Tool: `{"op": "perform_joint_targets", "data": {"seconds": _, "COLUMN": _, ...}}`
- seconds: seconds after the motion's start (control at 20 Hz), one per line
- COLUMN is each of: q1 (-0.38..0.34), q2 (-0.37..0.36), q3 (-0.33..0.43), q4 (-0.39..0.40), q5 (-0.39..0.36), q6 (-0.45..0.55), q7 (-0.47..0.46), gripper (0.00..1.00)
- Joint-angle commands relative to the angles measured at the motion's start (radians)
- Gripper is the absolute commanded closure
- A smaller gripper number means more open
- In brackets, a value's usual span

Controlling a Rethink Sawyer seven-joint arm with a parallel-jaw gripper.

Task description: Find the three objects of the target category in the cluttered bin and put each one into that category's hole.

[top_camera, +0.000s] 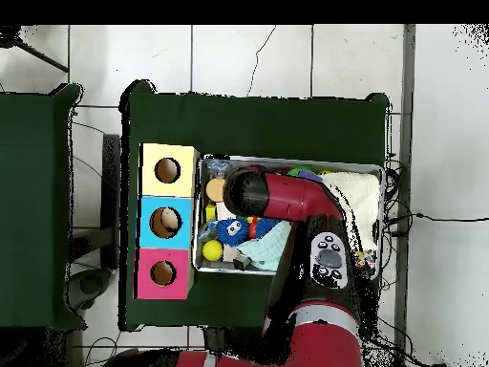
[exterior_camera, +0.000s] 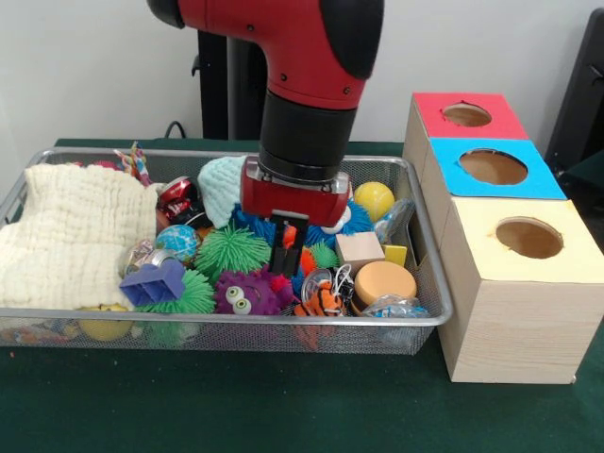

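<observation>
One arm's fingers (exterior_camera: 289, 247) low in the wire bin (exterior_camera: 429, 283), closed in front of an orange toy (exterior_camera: 289, 238).

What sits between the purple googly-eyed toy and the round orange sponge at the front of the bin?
In the front view, an orange striped fish toy lies between the purple googly-eyed toy and the round orange sponge, close behind the bin's front rim.
</observation>
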Motion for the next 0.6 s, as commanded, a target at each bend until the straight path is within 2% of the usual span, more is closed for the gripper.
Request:
{"op": "perform_joint_targets", "data": {"seconds": 0.05, "q1": 0.017, "q2": 0.056, "q3": -0.01, "q4": -0.055, "q5": 0.072, "q6": 0.152, "q7": 0.222, "gripper": 1.0}}
{"op": "perform_joint_targets", "data": {"seconds": 0.3, "q1": 0.027, "q2": 0.034, "q3": -0.018, "q4": -0.044, "q5": 0.086, "q6": 0.16, "q7": 0.206, "gripper": 1.0}}
{"op": "perform_joint_targets", "data": {"seconds": 0.6, "q1": -0.002, "q2": -0.009, "q3": -0.001, "q4": 0.068, "q5": 0.109, "q6": 0.061, "q7": 0.226, "gripper": 1.0}}
